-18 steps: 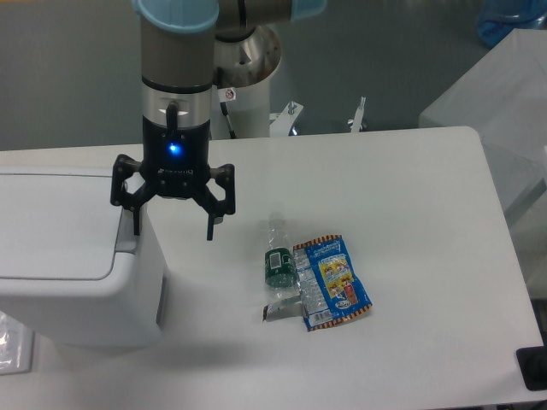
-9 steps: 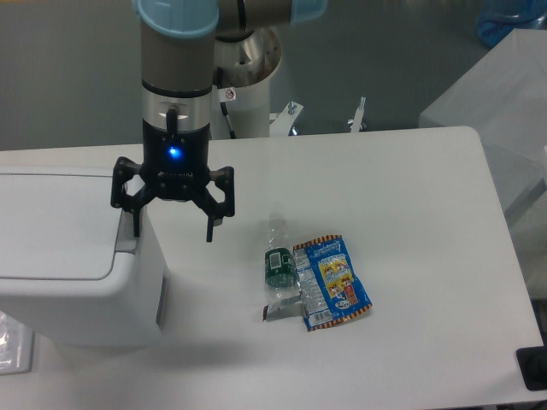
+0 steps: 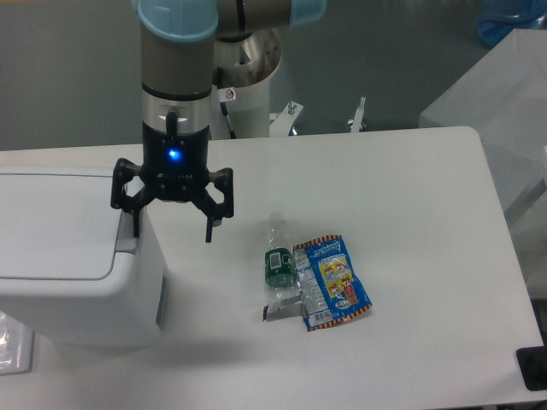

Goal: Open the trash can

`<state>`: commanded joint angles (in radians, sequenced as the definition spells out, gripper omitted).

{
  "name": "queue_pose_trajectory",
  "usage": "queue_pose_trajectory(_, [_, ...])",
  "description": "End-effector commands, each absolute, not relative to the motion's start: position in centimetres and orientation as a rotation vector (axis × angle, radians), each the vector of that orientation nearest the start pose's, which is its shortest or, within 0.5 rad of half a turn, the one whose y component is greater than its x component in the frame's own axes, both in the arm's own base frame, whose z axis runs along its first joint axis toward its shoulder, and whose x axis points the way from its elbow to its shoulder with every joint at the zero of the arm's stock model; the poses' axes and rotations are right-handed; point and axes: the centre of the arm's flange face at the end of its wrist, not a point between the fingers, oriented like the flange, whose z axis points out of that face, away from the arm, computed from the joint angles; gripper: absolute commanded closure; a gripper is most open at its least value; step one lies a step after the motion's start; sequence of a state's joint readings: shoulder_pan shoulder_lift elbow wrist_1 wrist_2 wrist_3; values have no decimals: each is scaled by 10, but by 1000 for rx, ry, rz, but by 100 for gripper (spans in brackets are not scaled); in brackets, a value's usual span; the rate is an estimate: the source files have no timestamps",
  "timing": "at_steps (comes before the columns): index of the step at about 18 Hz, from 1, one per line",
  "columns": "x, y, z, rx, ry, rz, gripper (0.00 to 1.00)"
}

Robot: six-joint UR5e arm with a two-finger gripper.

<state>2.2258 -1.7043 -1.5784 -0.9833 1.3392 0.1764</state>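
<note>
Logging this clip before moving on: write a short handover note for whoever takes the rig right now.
Gripper: open, holding nothing, pointing down at the bin's right edge; one of its fingers is in front of the grey hinge strip, the other over the table. Contact with the bin cannot be told.
Bin: at the left of the table, lid flat and shut.
Bottle and snack packet: lying side by side near the table's middle, apart from the bin.
Done: approach to the lid's edge only.
Left: catch the lid and lift it open.
</note>
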Motion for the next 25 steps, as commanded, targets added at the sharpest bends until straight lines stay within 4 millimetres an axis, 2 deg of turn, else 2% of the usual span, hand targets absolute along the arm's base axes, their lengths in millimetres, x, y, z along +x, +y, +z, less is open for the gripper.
queue_pose_trajectory(13, [-227, 552, 486, -2581, -555, -37, 0])
queue_pose_trajectory(18, [-234, 559, 523, -2526, -514, 18, 0])
queue_pose_trajectory(21, [-254, 556, 549, -2478, -533, 61, 0])
queue_pose_trajectory(25, [-282, 546, 564, -2444, -581, 97, 0])
